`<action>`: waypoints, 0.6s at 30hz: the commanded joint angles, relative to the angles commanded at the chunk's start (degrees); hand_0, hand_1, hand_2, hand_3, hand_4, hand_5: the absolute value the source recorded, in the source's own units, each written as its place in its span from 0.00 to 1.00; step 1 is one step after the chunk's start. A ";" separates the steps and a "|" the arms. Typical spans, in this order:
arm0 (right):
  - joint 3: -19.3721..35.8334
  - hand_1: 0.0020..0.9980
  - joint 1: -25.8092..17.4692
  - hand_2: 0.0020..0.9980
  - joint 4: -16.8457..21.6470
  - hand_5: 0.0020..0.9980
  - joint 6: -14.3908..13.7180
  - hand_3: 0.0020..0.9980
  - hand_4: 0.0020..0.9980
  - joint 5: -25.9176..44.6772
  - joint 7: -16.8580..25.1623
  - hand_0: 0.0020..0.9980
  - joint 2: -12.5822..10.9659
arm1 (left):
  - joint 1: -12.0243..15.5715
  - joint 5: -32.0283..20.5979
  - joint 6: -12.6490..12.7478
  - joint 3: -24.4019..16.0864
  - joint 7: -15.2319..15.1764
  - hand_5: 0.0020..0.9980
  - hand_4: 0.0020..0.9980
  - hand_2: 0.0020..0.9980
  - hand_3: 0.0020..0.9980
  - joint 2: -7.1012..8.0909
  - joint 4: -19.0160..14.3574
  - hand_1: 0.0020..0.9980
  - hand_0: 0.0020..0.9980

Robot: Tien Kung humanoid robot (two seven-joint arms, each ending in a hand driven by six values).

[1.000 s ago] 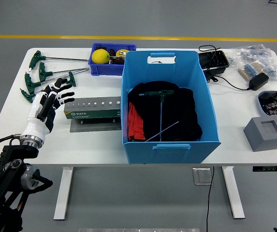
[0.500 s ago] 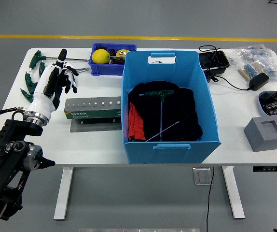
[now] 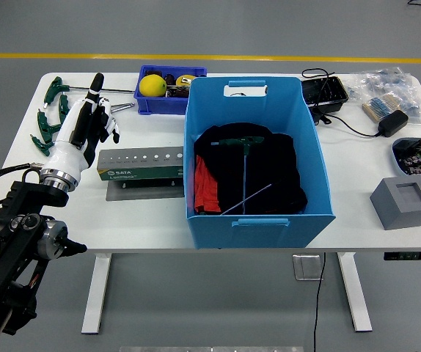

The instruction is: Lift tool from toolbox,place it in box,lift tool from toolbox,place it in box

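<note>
Edging rightward since before, left hand [image 3: 84, 128] hovers over T-handle wrenches [image 3: 53, 117].

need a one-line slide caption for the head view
Left hand hovers closed over green-handled T-wrenches beside the tool case; one wrench already lies in the blue box.

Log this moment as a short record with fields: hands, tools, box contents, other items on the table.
left hand: left hand over the table's left part, fingers curled but for one, holding nothing, above the green-handled T-wrenches
right hand: not in view
tool holder: green tool holder lying just left of the blue box
box contents: one T-handle wrench on dark cloth
far side: small blue bin with a yellow ball
right side: grey block, black adapter
</note>
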 joint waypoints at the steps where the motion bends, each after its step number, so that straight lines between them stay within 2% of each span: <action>1: 0.02 0.66 -0.05 0.73 -0.01 0.73 -0.02 0.58 0.77 0.11 0.02 0.67 0.02 | 0.02 -0.16 -0.01 -0.14 -0.03 1.00 1.00 0.00 0.10 0.03 -0.14 0.00 0.06; 6: 0.20 0.66 -0.10 0.73 0.01 0.73 -0.09 0.58 0.77 -0.35 -0.09 0.67 0.03 | -0.44 -0.68 0.04 -0.52 -0.17 1.00 1.00 0.00 0.10 0.22 0.27 0.00 0.06; 14: -0.23 0.65 0.05 0.73 0.02 0.73 -0.02 0.58 0.77 0.30 0.06 0.67 -0.03 | -0.24 -1.89 0.52 -0.50 -1.45 1.00 1.00 0.00 0.11 -0.35 0.39 0.00 0.06; 15: -0.30 0.65 0.10 0.73 0.03 0.73 0.00 0.58 0.77 0.39 0.08 0.67 -0.04 | -0.27 -2.01 0.69 -0.59 -1.55 1.00 1.00 0.02 0.13 -0.34 0.59 0.00 0.07; 17: -0.41 0.65 0.19 0.73 0.03 0.73 0.02 0.58 0.77 0.55 0.11 0.67 -0.06 | -0.16 -3.07 1.99 -0.61 -2.42 1.00 1.00 0.02 0.13 -0.35 0.83 0.00 0.07; 18: -0.47 0.65 0.24 0.73 0.03 0.73 0.02 0.58 0.77 0.64 0.13 0.67 -0.07 | -0.04 -4.44 3.45 -0.45 -3.58 1.00 1.00 0.02 0.13 -0.35 0.83 0.00 0.07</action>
